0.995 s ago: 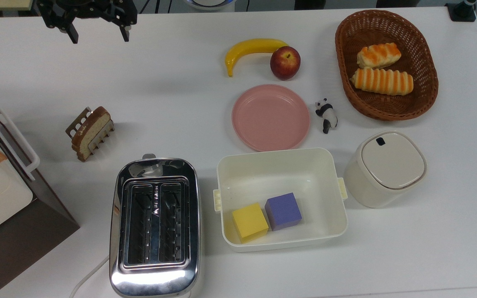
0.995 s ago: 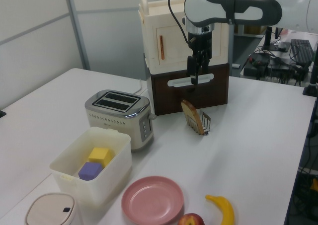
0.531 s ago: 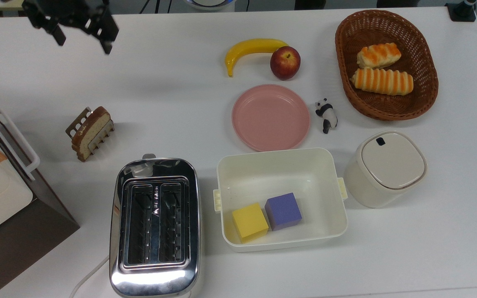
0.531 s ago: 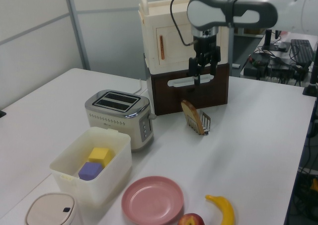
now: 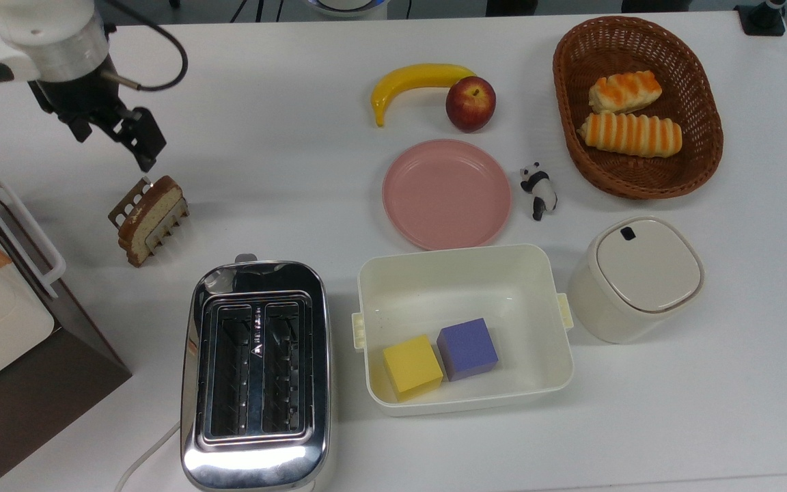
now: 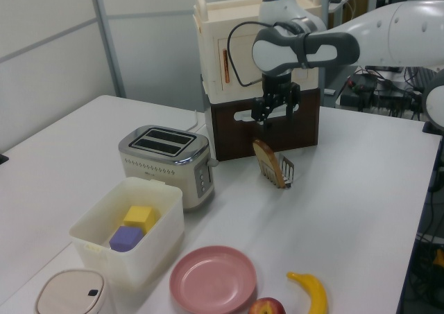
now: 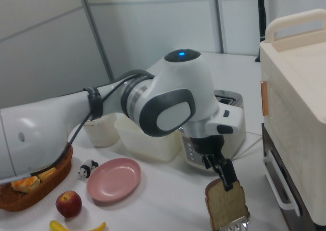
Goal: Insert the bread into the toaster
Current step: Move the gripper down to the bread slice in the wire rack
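The bread (image 5: 151, 217) stands on edge in a small silver wire toast rack (image 5: 135, 205) at about 9 o'clock on the white table (image 5: 284, 178) in the top view. The toaster (image 5: 255, 372) lies at 5 o'clock from it, slots up and bare, well apart from the slice. The gripper (image 5: 115, 140) hangs at 11 o'clock of the bread, above it and not touching; its two dark fingers stand spread with nothing between them. A white tub (image 5: 463, 328) beside the toaster holds a yellow cube (image 5: 412, 365) and a purple cube (image 5: 467, 348). A pink plate (image 5: 446, 193) sits at 12 o'clock of the tub, with a banana (image 5: 412, 83) and an apple (image 5: 470, 103) beyond it. A wicker basket (image 5: 704, 109) at 2 o'clock holds two striped rolls.

In the left view the bread (image 6: 265, 161) leans in the rack (image 6: 286, 168) near the middle of the table, the toaster (image 6: 166, 163) at its 9 o'clock. The gripper (image 6: 275, 111) hovers at 12 o'clock of the slice, clear of it, fingers parted and empty, in front of a cream and brown cabinet (image 6: 239, 57).

In the right view the bread (image 7: 227, 206) is at 5 o'clock, its flat face toward the camera. One finger (image 7: 225, 174) reaches down just over the slice's rounded top; I cannot tell whether it touches. The toaster (image 7: 232, 124) is behind the arm.
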